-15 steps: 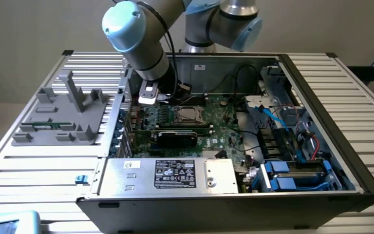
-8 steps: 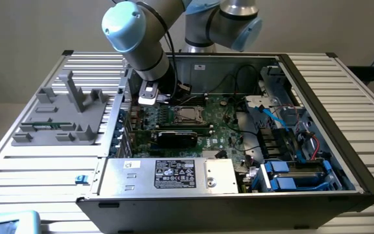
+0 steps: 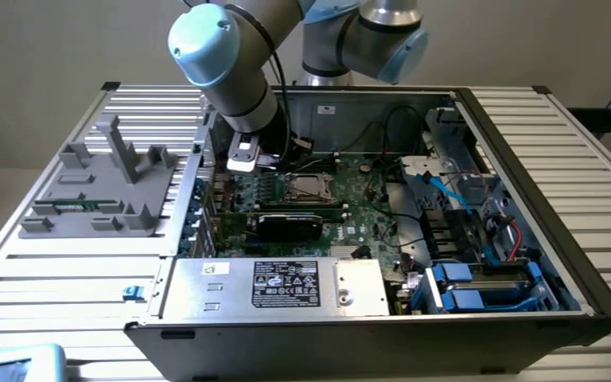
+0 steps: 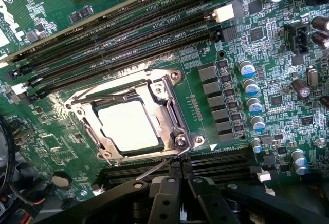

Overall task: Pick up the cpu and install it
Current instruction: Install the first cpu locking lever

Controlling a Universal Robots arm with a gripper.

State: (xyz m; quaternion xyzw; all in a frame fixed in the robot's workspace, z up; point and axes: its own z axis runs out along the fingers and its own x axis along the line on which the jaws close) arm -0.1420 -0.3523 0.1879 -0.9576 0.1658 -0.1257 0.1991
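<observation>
The cpu [image 4: 128, 126], a flat silver square, lies in the motherboard socket with the metal retention frame [image 4: 172, 106] around it. In the exterior view the cpu [image 3: 305, 187] sits mid-board inside the open computer case [image 3: 518, 159]. My gripper [image 4: 180, 166] is shut with nothing between its fingers, tips together just beyond one edge of the socket. A thin wire lever [image 4: 154, 170] runs up to the fingertips. In the exterior view my gripper [image 3: 284, 161] hangs low over the board, a little toward that view's left of the socket.
A black expansion card [image 3: 289, 223] stands in front of the socket, and a silver box with a black label [image 3: 274, 282] lies nearer still. Memory slots [image 4: 128, 34] and capacitors [image 4: 252, 88] flank the socket. A grey fixture [image 3: 104, 187] is outside the case. Cables and blue drive bays [image 3: 476, 286] fill the exterior view's right.
</observation>
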